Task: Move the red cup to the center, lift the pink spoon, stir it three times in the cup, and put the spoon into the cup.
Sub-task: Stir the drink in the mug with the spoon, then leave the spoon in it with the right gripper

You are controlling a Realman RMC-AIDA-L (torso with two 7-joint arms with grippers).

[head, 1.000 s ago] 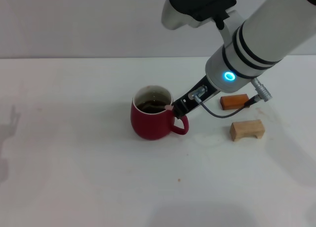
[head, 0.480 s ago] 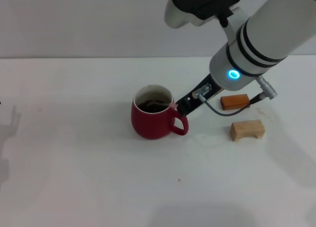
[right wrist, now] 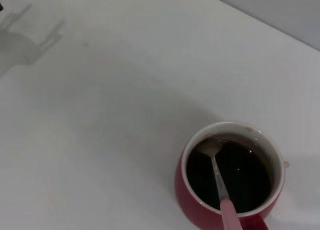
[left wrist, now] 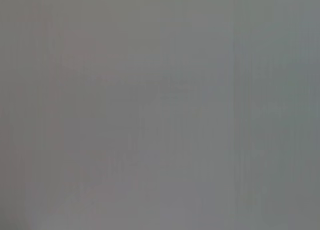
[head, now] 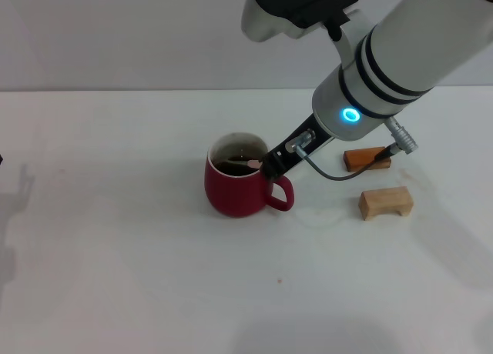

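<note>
Red cup, in the head view, stands on the white table near its middle, handle turned toward the robot's right. Its white inner wall rings dark liquid. The right gripper reaches down over the handle-side rim and grips the pink spoon, whose handle end shows pale at the rim while the rest slants into the liquid. Well to the right of the cup lie 2 blocks: an orange block farther back and a tan wooden block nearer.

From the left wrist, only a flat grey field shows; only a dark tip of the left gripper is in sight, at the left edge of the head view.

From the right wrist, the red cup appears from above, the pink spoon crossing the liquid with its grey metal bowl against the white wall and its pink handle at the opposite rim. The gripper's own fingers do not show here.
</note>
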